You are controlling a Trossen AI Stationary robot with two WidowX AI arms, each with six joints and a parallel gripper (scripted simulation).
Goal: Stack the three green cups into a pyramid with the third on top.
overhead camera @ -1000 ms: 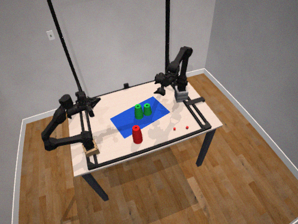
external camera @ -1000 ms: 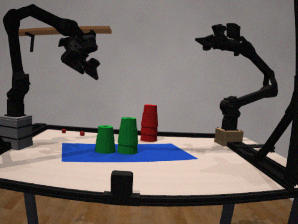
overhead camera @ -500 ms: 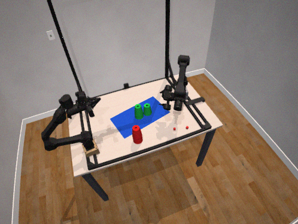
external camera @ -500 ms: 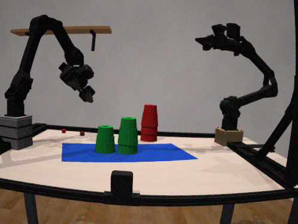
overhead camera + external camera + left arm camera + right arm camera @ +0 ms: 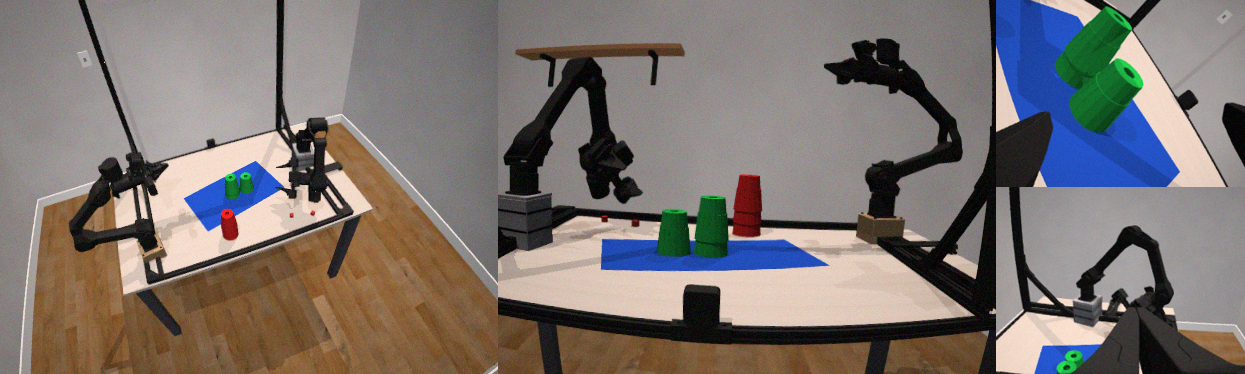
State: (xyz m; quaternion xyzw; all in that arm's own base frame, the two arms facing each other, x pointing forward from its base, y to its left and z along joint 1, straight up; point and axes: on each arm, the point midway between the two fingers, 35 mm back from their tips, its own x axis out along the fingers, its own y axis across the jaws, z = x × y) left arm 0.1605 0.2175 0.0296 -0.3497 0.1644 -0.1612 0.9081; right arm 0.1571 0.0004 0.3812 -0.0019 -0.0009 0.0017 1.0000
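Note:
On the blue mat (image 5: 212,207) stand a single green cup (image 5: 246,182) and, close beside it, a taller stack of two nested green cups (image 5: 231,186). In the exterior view the single cup (image 5: 673,232) is left of the stack (image 5: 711,226). My left gripper (image 5: 287,190) (image 5: 625,190) is open and empty, hanging above the table off the mat's edge. The left wrist view shows the stack (image 5: 1096,42) and the single cup (image 5: 1107,97) ahead of the open fingers. My right gripper (image 5: 160,170) (image 5: 835,67) is shut and empty, held high and far from the cups, (image 5: 1143,340).
A stack of red cups (image 5: 229,224) (image 5: 747,205) stands just off the mat's near edge. Two small red cubes (image 5: 291,215), (image 5: 312,212) lie near the left arm's base. A wooden shelf (image 5: 600,50) hangs above. A black camera block (image 5: 701,300) sits on the table rail.

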